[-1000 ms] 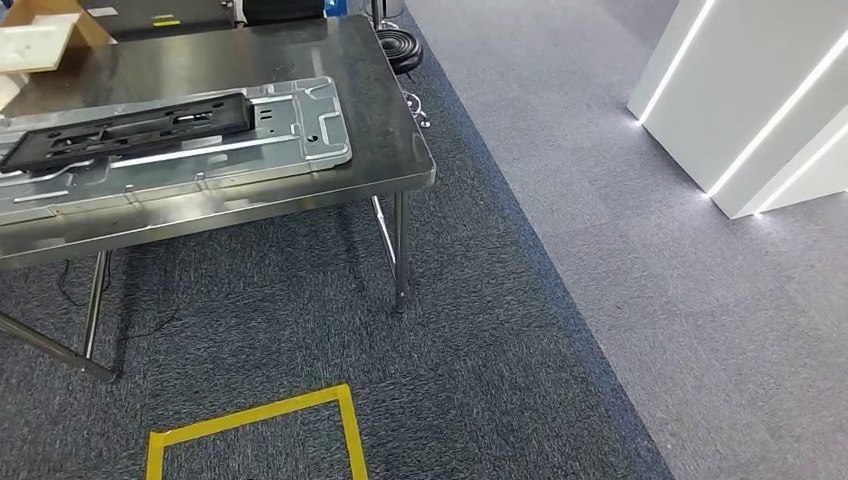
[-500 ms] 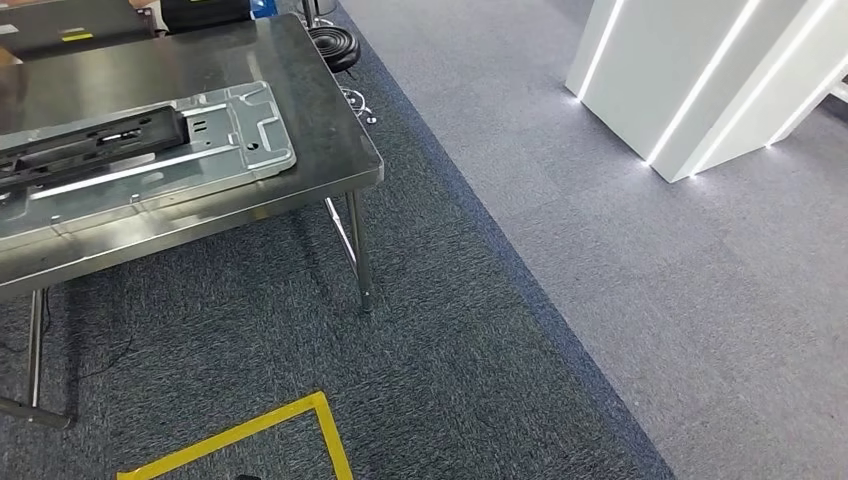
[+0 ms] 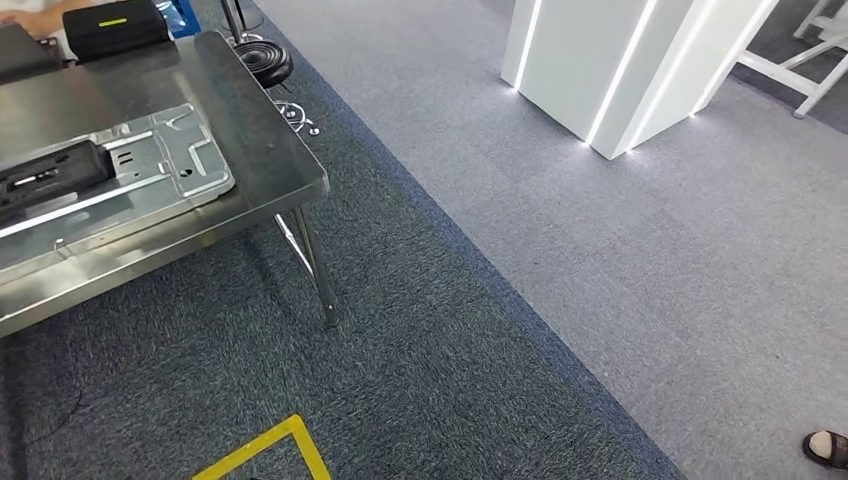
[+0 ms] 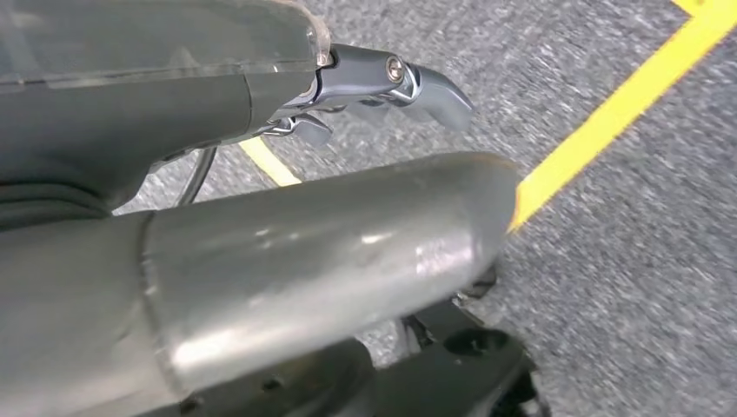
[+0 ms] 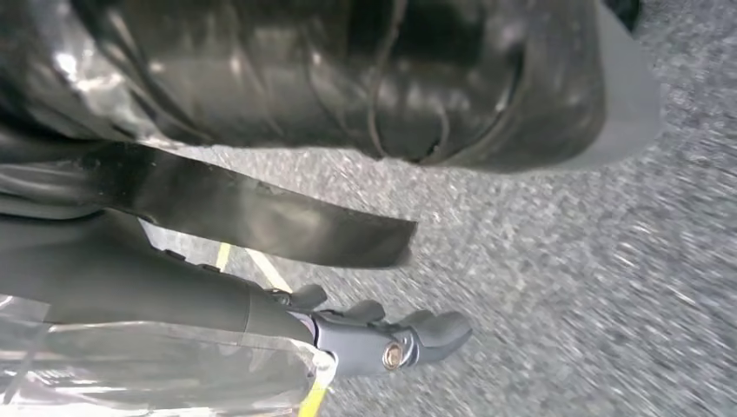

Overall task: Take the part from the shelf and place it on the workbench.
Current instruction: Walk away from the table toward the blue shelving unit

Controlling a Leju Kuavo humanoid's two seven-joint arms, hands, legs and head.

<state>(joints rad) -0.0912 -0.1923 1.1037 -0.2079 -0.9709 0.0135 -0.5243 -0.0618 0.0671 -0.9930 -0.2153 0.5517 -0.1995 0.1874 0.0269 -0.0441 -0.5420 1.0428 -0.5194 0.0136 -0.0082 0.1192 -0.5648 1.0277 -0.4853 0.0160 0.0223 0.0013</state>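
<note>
The steel workbench (image 3: 272,152) stands at the left of the head view. On it lies a large silver metal plate (image 3: 172,168) with a long black part (image 3: 42,177) resting on top. In the left wrist view my left hand (image 4: 382,85) hangs over the grey carpet, fingers loosely extended and holding nothing. My right hand (image 5: 393,340) hangs the same way in the right wrist view, with nothing in it.
A black box (image 3: 113,24) sits at the bench's far end, and a black stool (image 3: 264,60) stands to the right of it. A white lit pillar (image 3: 610,70) rises at the upper right. Yellow floor tape (image 3: 268,451) marks the dark carpet. A person's shoe (image 3: 828,447) is at the lower right.
The camera has swung to the right: the workbench slid toward the left edge, the white pillar moved toward the middle, and a person's shoe came into view.
</note>
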